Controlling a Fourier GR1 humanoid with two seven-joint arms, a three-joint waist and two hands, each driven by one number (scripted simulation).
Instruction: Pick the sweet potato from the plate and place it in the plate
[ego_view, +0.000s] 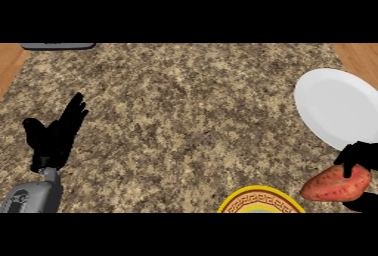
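Sweet potato (334, 185) sits at the lower right of the head view, pinched by the right hand (354, 156). Dark fingers curl over its top at the far end, and more of the hand shows beneath it at about 5 o'clock. Its long axis runs roughly from 8 o'clock to 2 o'clock, with the tapered reddish end pointing back toward the yellow-rimmed plate (255, 194). That plate lies just beside it at 9 o'clock, cut off by the lower edge. The sweet potato is clear of that plate's rim, so I judge the pick done and the carry under way.

The white plate (336, 102) lies at 12 o'clock from the sweet potato, near it, and its lower rim almost meets the curled fingers. The coming move is therefore a short one, straight away from the robot. The plate runs out past the right edge of the view, and the wooden strip (358, 55) borders the counter (184, 110) beyond it, so a landing toward the plate's 9 o'clock half looks safer.

The left hand (55, 132) rests at the far left, spread with fingers up, well apart from both plates. A grey object (57, 46) lies at the counter's 11 o'clock corner, out of the way.
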